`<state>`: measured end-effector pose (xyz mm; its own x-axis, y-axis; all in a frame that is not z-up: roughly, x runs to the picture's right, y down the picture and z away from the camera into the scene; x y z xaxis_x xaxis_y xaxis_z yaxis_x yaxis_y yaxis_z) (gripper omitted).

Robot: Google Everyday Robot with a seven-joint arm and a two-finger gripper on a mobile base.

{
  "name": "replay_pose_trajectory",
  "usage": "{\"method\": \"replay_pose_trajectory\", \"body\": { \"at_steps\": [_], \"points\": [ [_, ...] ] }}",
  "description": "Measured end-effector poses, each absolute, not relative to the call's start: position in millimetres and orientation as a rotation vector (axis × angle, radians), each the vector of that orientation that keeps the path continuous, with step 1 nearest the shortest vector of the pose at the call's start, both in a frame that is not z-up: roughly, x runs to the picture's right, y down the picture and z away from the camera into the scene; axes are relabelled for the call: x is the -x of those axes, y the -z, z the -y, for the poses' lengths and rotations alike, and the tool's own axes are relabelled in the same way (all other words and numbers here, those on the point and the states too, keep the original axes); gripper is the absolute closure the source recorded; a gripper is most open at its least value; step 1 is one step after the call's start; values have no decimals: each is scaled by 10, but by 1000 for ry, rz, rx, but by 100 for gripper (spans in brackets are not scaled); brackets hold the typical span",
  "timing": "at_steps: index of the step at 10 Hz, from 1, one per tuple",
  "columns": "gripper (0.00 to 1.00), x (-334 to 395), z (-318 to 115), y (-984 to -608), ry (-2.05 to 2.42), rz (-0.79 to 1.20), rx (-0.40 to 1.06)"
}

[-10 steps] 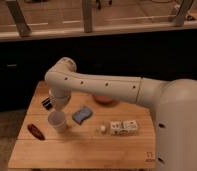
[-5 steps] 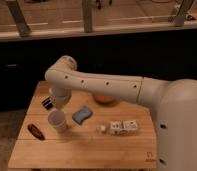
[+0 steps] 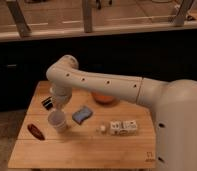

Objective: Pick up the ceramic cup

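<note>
Camera view
Ceramic cup (image 3: 58,121): pale, smooth, tapered, wider at the rim; you see it directly under the gripper (image 3: 57,106).
Gripper: above the cup's rim; you cannot tell its grip.
Sponge (image 3: 82,115): blue slab, beside the gripper.

This looks to me like a test corner in an office or lab building, not anyone's home. The gripper (image 3: 58,106) hangs low over a plain wooden table (image 3: 82,152), right above the ceramic cup (image 3: 57,120). The things laid out round it are an odd, staged mix. A blue sponge (image 3: 82,115) sits just to its right as I look and an orange bowl (image 3: 104,98) beyond that. A white packet (image 3: 123,127) lies farther right and a dark reddish thing (image 3: 35,131) to its left. Behind the gripper runs a dark blank wall (image 3: 142,57) topped by a pale ledge (image 3: 122,30). Above that stand grey metal posts (image 3: 87,15) like a railing's, with smooth floor (image 3: 52,12) past them.
</note>
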<state>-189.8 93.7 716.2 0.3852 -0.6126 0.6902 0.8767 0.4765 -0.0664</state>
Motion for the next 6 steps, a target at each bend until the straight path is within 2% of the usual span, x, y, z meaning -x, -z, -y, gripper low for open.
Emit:
{"method": "replay_pose_trajectory", "body": {
  "at_steps": [1, 2, 6],
  "points": [
    [25, 1897, -945, -7160, 992, 654, 475],
    [20, 1897, -957, -7160, 990, 653, 483],
    [20, 1874, -1002, -7158, 984, 646, 513]
  ]
}}
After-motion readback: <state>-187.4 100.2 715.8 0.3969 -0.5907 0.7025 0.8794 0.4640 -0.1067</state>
